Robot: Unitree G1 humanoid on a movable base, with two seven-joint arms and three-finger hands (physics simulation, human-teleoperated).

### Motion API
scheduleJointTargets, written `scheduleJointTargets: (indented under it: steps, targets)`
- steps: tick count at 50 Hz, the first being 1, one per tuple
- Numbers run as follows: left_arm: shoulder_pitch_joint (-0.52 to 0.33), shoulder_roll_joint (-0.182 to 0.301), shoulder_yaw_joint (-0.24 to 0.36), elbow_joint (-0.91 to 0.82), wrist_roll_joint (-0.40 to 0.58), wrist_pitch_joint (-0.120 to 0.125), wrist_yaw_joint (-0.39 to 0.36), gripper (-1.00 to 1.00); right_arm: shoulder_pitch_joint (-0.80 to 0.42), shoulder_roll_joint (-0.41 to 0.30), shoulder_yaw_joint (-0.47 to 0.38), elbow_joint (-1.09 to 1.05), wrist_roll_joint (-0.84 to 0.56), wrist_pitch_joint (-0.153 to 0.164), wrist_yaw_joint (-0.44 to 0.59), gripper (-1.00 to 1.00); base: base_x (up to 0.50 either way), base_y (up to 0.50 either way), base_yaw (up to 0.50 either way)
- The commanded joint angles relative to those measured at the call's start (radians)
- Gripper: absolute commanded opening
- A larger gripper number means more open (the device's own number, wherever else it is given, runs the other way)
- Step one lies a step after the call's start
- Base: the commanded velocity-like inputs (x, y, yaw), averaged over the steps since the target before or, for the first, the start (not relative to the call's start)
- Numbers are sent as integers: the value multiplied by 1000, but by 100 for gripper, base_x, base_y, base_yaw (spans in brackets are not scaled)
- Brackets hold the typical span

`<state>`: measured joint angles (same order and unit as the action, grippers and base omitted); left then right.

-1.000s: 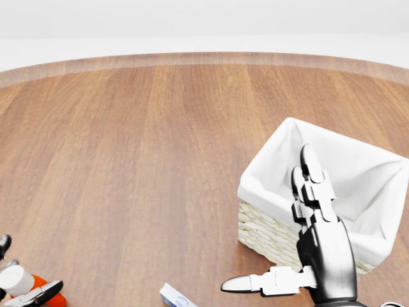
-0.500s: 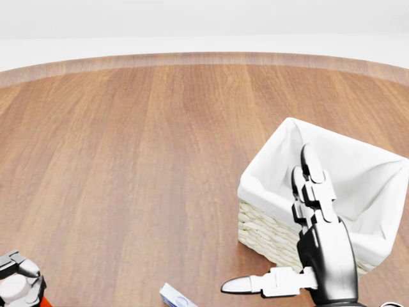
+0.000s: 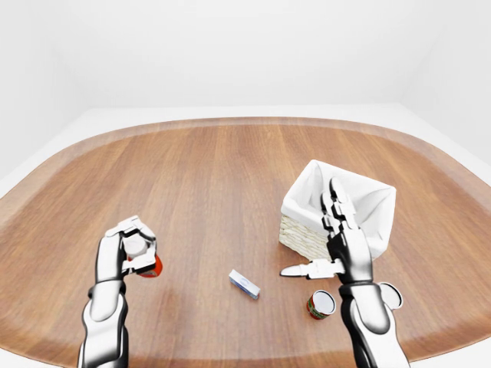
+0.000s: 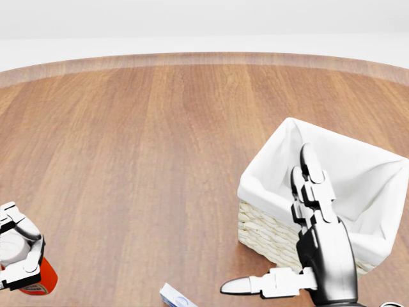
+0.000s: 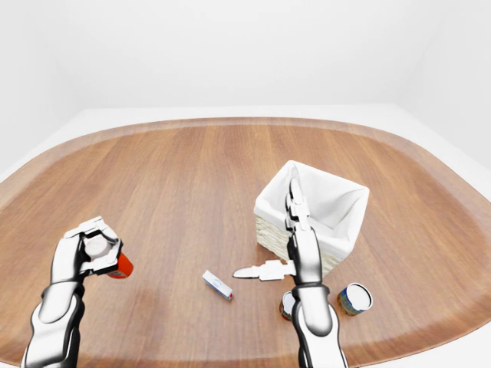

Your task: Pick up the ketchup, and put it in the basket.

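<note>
Left hand (image 3: 130, 247) seen curled round the ketchup (image 3: 146, 265), fingers wrapped over its white cap end, red body poking out below and to the right of the fist. Held clear of the round wooden table (image 3: 215, 176), over its near-left part toward the bottom edge of the left-eye view. Right hand (image 3: 334, 244) spread wide and holding nothing: two fingers straight up, thumb stuck out sideways to the left. Raised just beside the basket (image 3: 368, 201), overlapping its near wall in the eye views; touching or not, impossible to tell. Basket wicker with a white cloth liner, standing on the table's right half. Small white and blue box (image 3: 245, 284) lying flat between the two hands. Two cans (image 5: 354, 298) standing near the table's bottom-right edge, close to the right forearm.
</note>
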<state>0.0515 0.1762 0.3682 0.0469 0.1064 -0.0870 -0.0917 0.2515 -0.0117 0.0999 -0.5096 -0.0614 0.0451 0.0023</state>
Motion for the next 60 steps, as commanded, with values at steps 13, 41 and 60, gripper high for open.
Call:
scheduleJointTargets:
  steps: [13,41,60]
  targets:
    - [-129,-31,-114,-332,43,164,20,-93,2,-1,3,-4,2,2,1,100,0,0,0]
    - [-347,-133,-371,-345,145,174,73,-92,5,-3,11,4,-3,-7,-6,100,0,0,0]
    - [-445,-274,-498,-199,165,174,121,-93,5,-1,6,-7,-4,-1,-4,100,0,0,0]
